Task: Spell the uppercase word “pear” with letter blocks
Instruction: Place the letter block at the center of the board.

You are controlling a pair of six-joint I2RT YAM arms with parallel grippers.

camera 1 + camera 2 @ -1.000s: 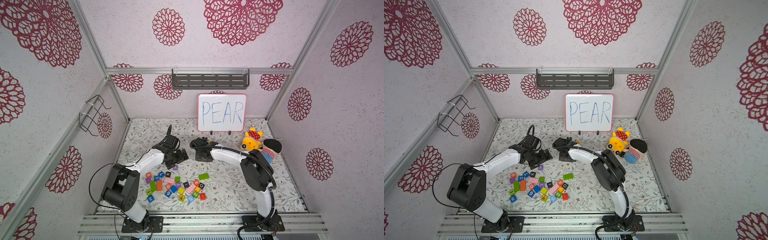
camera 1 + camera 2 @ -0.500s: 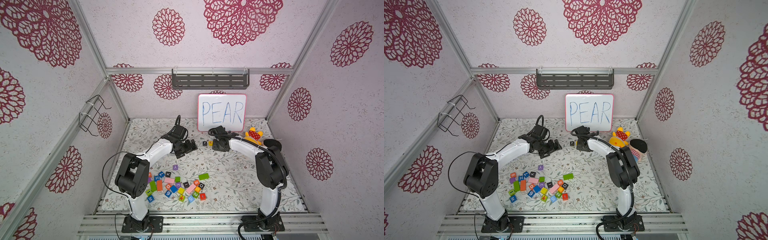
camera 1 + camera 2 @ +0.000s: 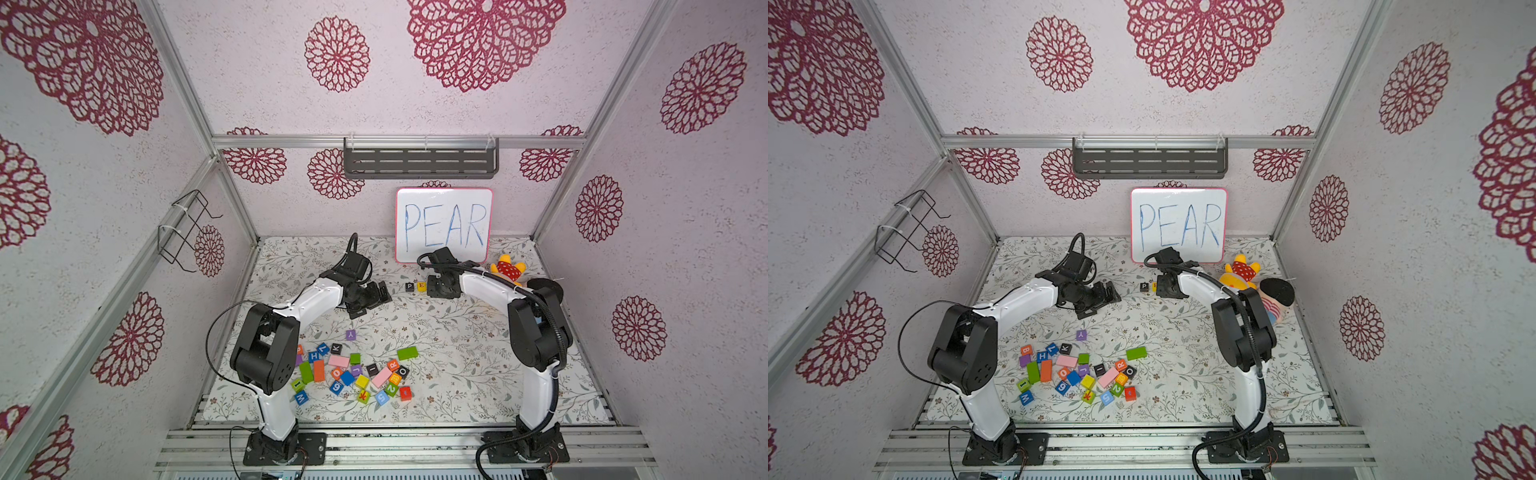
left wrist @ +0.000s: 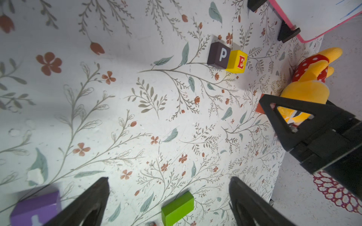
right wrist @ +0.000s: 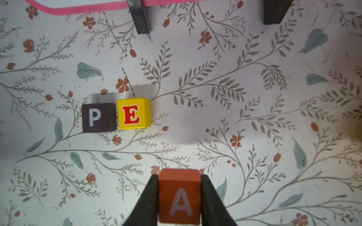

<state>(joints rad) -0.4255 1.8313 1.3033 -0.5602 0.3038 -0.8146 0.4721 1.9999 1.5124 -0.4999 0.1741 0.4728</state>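
light: bright, even; shadows: soft; wrist views: near jaws blurred

whiteboard [image 3: 444, 224]: pink-edged, on black feet at the back wall, "pear" written in blue marker.
dark slotted shelf [image 3: 420, 163]: on the rail above the whiteboard.
black wire rack [image 3: 185, 230]: fixed to a side wall.
floral mat [image 3: 457, 357]: covers the floor.
yellow plush toy [image 3: 508, 269]: red spotted patch, just beside the whiteboard.
second soft toy [image 3: 1278, 293]: black-topped, striped, just beside the first.
loose heap of coloured blocks, near the front edge: long green block [image 3: 407, 353], pink block [image 3: 338, 360], long orange block [image 3: 318, 370], blue w cube [image 3: 301, 397].
purple y cube [image 3: 351, 335]: a little apart from the heap.
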